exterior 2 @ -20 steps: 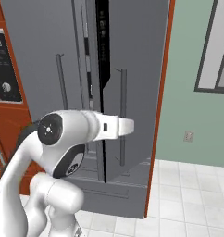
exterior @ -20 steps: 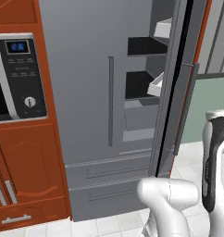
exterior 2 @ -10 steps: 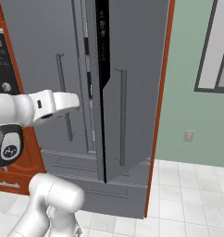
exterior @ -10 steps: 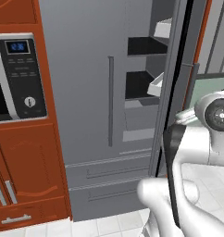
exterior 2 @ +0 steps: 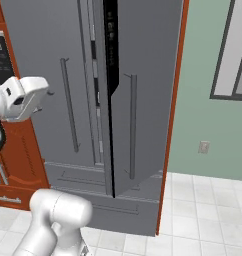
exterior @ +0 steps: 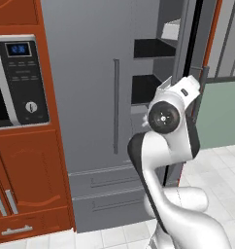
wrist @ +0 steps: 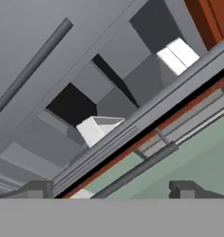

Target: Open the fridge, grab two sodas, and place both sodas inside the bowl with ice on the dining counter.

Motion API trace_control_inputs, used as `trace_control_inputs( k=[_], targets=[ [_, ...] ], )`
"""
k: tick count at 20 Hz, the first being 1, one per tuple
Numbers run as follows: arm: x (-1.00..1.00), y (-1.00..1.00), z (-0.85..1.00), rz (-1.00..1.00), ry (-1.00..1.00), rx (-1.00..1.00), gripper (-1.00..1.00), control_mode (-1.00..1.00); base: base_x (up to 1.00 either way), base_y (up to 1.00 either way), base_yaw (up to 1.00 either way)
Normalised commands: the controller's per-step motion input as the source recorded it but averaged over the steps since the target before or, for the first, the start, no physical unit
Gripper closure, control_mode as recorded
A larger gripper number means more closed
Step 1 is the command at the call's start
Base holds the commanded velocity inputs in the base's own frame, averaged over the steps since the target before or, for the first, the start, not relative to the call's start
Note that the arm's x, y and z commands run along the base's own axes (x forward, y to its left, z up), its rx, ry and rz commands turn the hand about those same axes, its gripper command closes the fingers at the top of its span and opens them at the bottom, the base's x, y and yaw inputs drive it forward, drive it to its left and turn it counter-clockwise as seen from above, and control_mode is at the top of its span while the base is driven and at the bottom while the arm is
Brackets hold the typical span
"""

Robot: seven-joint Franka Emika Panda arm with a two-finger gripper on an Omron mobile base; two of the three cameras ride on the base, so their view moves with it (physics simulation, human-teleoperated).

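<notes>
Left base view, left edge: black-and-silver microwave (exterior: 15, 82) set in a red-brown wood cabinet (exterior: 29, 189), with panel doors and a drawer with grey pulls below it. Right of it: tall matte grey double-door fridge (exterior: 90, 73). Its left door is shut, with a thin vertical bar handle (exterior: 116, 104) near the door's right edge. Its right door (exterior: 192, 58) stands partly open, edge-on to this camera. Through the gap, black shelves (exterior: 153, 48) and a white door bin (exterior: 172, 29) near the top. Lower grey drawers (exterior: 107, 192) closed.

The white arm's two-finger gripper (wrist: 109, 189) is raised in front of the gap, at shelf height. In the hand view the two dark fingertips (wrist: 37, 189) stand wide apart with nothing between them; jaws spread, touching nothing. The same view looks into the fridge interior: dark compartments, a white bin corner, the open door's edge running diagonally.

Right base view: open door (exterior 2: 143, 95) seen from outside, its bar handle (exterior 2: 132, 125) vertical. Right of the fridge: pale green wall (exterior 2: 208, 120) with an outlet (exterior 2: 204, 147), and white tiled floor (exterior 2: 203, 215).
</notes>
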Motion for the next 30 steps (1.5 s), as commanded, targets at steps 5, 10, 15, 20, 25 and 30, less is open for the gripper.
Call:
trace_control_inputs(
  k=[5,10,15,20,25,30],
  targets=[
    [0.96,0.25,0.14,0.05,0.15,-0.1,-1.0,-1.0,0.0,0.0,0.0],
    [0.86,0.01,0.02,0.0,0.2,-0.14,-1.0,-1.0,0.0,0.0,0.0],
    [0.73,0.0,-0.02,0.0,0.14,-0.1,-1.0,-1.0,0.0,0.0,0.0],
    [0.41,-0.04,-0.24,0.0,0.03,-0.04,-1.0,-1.0,0.0,0.0,0.0],
    [0.39,-0.22,-0.11,-0.04,0.0,0.0,-1.0,-1.0,0.0,0.0,0.0],
    [0.63,-0.19,-0.05,-0.01,0.02,0.0,-1.0,-1.0,0.0,0.0,0.0]
  ],
)
